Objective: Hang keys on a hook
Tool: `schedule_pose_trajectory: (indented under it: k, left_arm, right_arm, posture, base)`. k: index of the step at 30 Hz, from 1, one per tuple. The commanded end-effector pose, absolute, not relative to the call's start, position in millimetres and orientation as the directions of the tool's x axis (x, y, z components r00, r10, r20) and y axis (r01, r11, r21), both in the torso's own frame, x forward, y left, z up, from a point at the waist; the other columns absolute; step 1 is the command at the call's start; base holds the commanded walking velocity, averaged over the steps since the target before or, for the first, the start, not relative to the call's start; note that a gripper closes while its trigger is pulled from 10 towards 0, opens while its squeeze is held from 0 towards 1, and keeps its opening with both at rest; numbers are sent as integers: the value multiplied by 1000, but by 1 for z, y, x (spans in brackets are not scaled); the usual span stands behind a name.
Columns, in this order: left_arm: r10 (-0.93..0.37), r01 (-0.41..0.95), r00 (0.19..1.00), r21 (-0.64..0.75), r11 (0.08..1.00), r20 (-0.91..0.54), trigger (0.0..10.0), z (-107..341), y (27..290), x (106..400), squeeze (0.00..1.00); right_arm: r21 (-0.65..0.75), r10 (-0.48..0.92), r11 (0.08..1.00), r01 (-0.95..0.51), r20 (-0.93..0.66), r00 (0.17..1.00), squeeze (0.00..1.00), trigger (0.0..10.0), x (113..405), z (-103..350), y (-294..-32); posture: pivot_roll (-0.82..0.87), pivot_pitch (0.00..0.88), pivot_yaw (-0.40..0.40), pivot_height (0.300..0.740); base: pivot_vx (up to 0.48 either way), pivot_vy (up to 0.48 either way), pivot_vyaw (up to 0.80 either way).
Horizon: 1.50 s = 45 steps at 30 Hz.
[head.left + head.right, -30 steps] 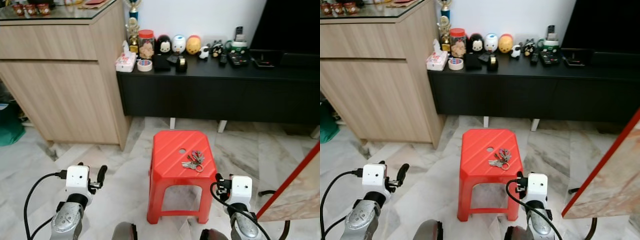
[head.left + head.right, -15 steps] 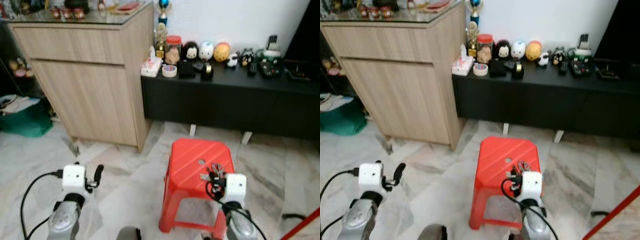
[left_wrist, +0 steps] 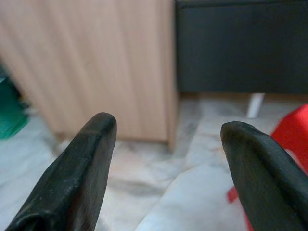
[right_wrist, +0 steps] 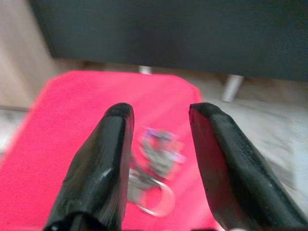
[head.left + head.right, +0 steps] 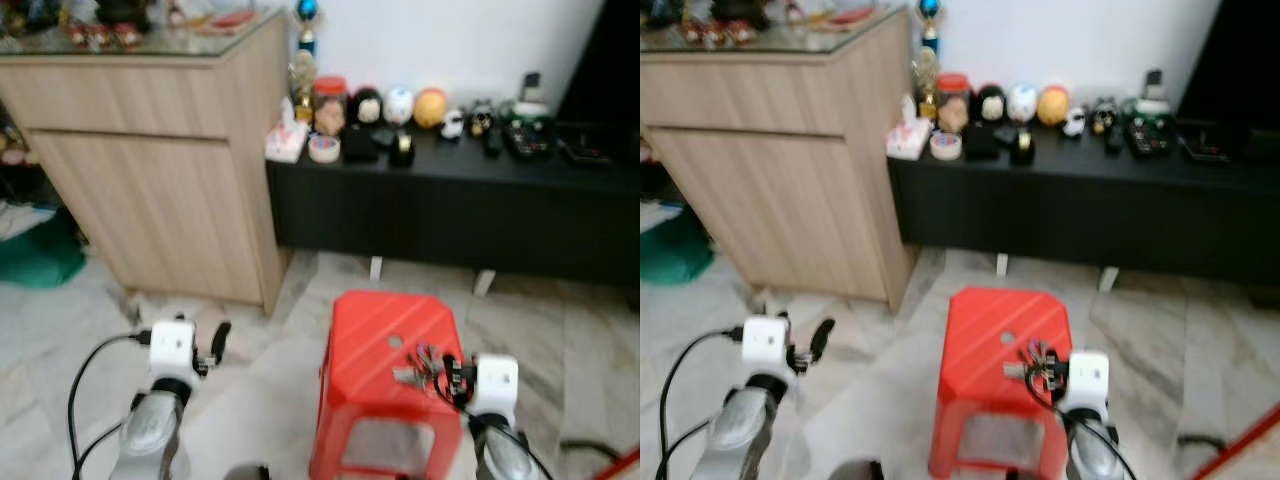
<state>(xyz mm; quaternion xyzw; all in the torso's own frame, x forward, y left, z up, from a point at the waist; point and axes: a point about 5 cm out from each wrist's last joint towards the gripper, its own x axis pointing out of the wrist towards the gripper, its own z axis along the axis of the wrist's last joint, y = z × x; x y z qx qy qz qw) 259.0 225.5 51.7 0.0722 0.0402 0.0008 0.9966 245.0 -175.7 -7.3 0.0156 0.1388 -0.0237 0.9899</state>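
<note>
A bunch of keys (image 5: 417,364) on a silver ring lies on the top of a red plastic stool (image 5: 372,330), near its right side. My right gripper (image 5: 450,378) is low over the stool's right edge, just to the right of the keys. In the right wrist view its black fingers (image 4: 111,144) stand open, and the keys (image 4: 156,161) lie on the red surface between and beyond them, untouched. My left gripper (image 5: 218,340) hangs open over the marble floor to the left of the stool, with nothing between its fingers (image 3: 91,159).
Behind the stool runs a low black console (image 5: 450,195) with toy figures and remotes on top. A tall wooden cabinet (image 5: 150,150) stands at the left, with a green bin (image 5: 35,255) beside it. Marble floor (image 5: 270,380) surrounds the stool. The pictures are blurred.
The camera has shifted as I move. My right gripper has come forward from beside the stool to just right of the keys. The left arm still hangs idle.
</note>
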Motion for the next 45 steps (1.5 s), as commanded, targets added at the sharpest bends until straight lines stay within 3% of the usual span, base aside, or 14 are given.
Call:
schedule_pose_trajectory:
  k: [1, 20, 40, 45]
  left_arm:
    - [17, -5, 997, 142, 990, -79, 10000, 52, 228, 259, 0]
    - [16, -5, 997, 139, 990, -79, 10000, 51, 226, 260, 0]
    - [3, 9, 995, 123, 992, -99, 10000, 46, 223, 261, 0]
    - [-2, 15, 994, 121, 993, -111, 10000, 43, 222, 260, 0]
  right_arm:
    - [29, -33, 999, 42, -273, 962, 0, 10000, 247, -6, -174]
    - [29, -2, 1000, 11, -297, 955, 0, 10000, 246, -8, -173]
    - [8, 31, 999, -31, -477, 879, 0, 10000, 232, -32, -182]
    - [-28, -33, 999, 22, -502, 864, 0, 10000, 231, -35, -188]
  posture:
    - [67, 0, -22, 620]
    - [64, 0, -27, 620]
    - [50, 0, -44, 620]
    - [45, 0, -45, 610]
  base:
    - [292, 0, 0]
    - [292, 0, 126]
    - [0, 0, 0]
    - [0, 0, 0]
